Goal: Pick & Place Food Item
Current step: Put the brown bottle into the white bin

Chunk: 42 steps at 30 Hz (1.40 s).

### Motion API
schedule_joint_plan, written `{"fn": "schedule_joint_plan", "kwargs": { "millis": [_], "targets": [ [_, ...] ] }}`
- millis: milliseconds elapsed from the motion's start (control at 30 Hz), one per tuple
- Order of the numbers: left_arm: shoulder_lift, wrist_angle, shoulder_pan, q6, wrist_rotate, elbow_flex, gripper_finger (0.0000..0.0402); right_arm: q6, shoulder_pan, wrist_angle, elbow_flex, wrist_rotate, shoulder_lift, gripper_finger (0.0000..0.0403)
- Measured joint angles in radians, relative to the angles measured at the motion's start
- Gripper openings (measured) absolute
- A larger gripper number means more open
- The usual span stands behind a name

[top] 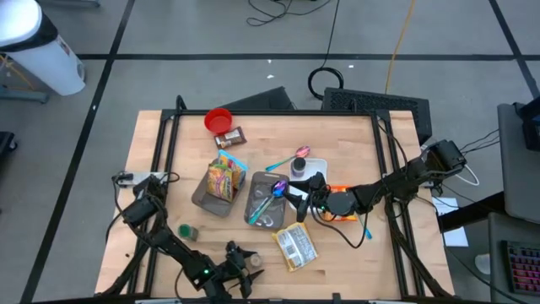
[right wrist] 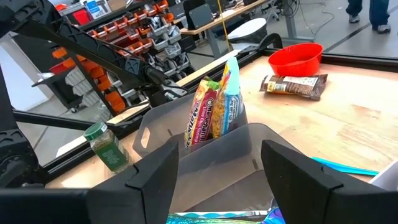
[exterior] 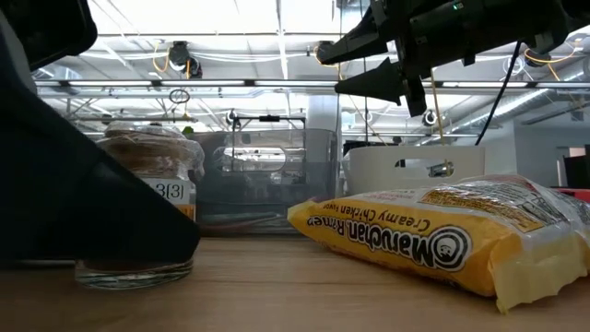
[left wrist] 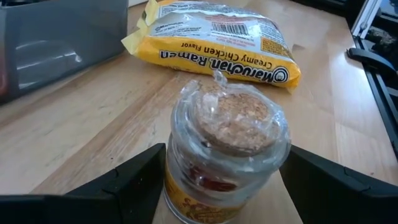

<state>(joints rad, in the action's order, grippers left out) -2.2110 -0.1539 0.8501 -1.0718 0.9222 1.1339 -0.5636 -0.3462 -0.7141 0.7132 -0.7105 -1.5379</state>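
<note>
Wooden tabletop [top: 354, 253] stretches under me. My left gripper [left wrist: 221, 180] straddles the cork-topped jar [left wrist: 224, 155], 2 fingers wide and not gripping it yet; I judge closing comes next. My right gripper [right wrist: 221, 180] hangs open above the grey bin [right wrist: 205, 149].

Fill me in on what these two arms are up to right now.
The left gripper sits at the near edge of the table with its open fingers on either side of a small cork-stoppered glass jar, not yet closed on it. A yellow ramen packet lies just beyond. The right gripper hangs open and empty over the grey bins mid-table. One bin holds snack packets; a red bowl and a green-lidded spice jar sit aside.
</note>
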Motion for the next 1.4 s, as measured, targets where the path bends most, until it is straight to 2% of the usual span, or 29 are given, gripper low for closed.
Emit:
{"fn": "schedule_joint_plan", "kwargs": {
  "millis": [833, 1200, 1400],
  "targets": [
    [-0.001, 0.062, -0.005, -0.003, -0.024, 0.000, 0.0307, 0.000, 0.000, 0.000, 0.000, -0.025, 0.000, 0.0224],
    [-0.001, 0.079, -0.007, 0.013, -0.020, -0.002, 0.0220, 0.000, 0.006, -0.001, -0.001, -0.026, 0.000, 0.0224],
    [-0.001, 0.077, -0.007, 0.012, -0.021, -0.002, 0.0204, 0.000, 0.006, -0.001, -0.001, -0.026, 0.000, 0.0224]
  ]
}}
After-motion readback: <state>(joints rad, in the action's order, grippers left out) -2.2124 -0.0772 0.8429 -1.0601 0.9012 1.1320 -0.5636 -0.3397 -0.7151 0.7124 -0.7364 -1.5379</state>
